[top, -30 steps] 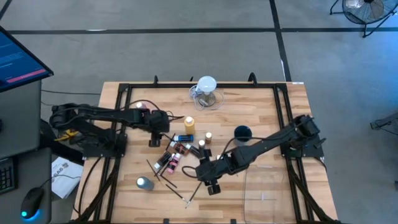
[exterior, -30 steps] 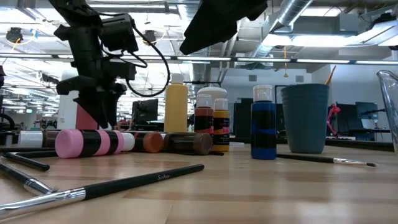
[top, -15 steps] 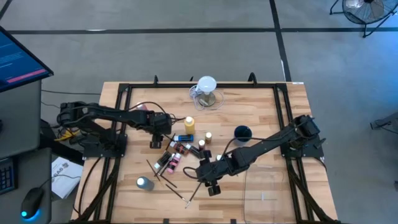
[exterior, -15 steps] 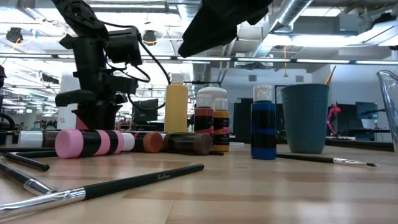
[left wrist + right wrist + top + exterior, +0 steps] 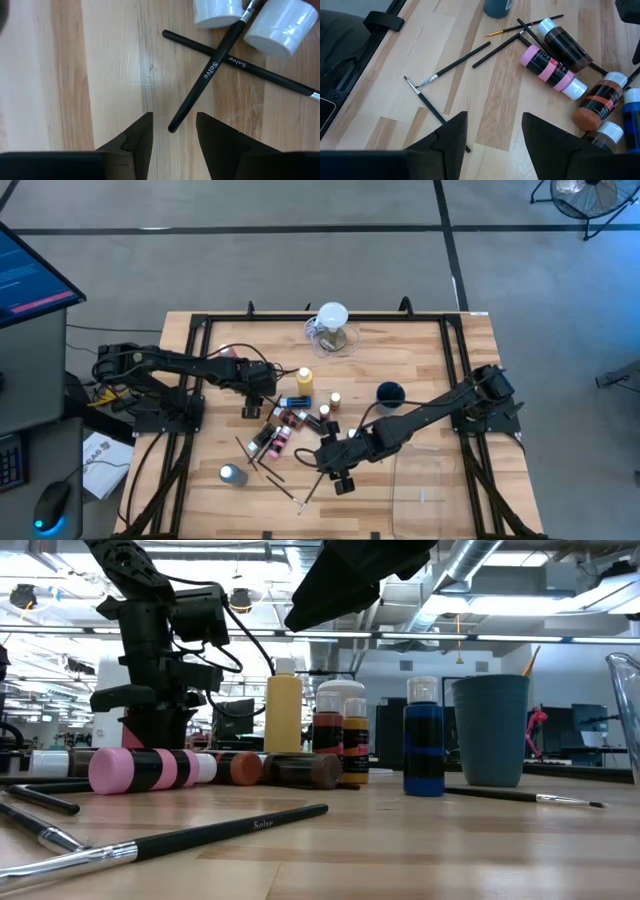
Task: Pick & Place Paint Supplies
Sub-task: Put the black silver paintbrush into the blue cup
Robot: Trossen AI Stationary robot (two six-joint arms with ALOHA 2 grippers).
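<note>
The paint supplies lie in a cluster mid-table: a yellow squeeze bottle (image 5: 304, 379) stands upright, a blue bottle (image 5: 297, 401) and a pink bottle (image 5: 270, 438) lie on their sides, with small white-capped bottles (image 5: 325, 412) around them. Dark paintbrushes (image 5: 265, 465) lie flat nearer the front edge. My left gripper (image 5: 250, 408) is open and low at the cluster's left side; in its wrist view the handle end of a brush (image 5: 172, 129) lies on the wood between its fingers (image 5: 145, 135), untouched. My right gripper (image 5: 338, 476) is open and hovers above the brushes (image 5: 455, 62).
A lamp with a white round top (image 5: 333, 328) stands at the far edge and a dark cup (image 5: 389, 392) right of the bottles. A grey-capped item (image 5: 232, 474) lies front left. A clear container (image 5: 430, 480) sits front right. Black frame rails (image 5: 195, 350) border the table.
My left gripper has come down toward the table beside the lying bottles, then held still. Its fingers, seen above the pink bottle a second ago, now stand low behind it. No bottle or brush has moved.
</note>
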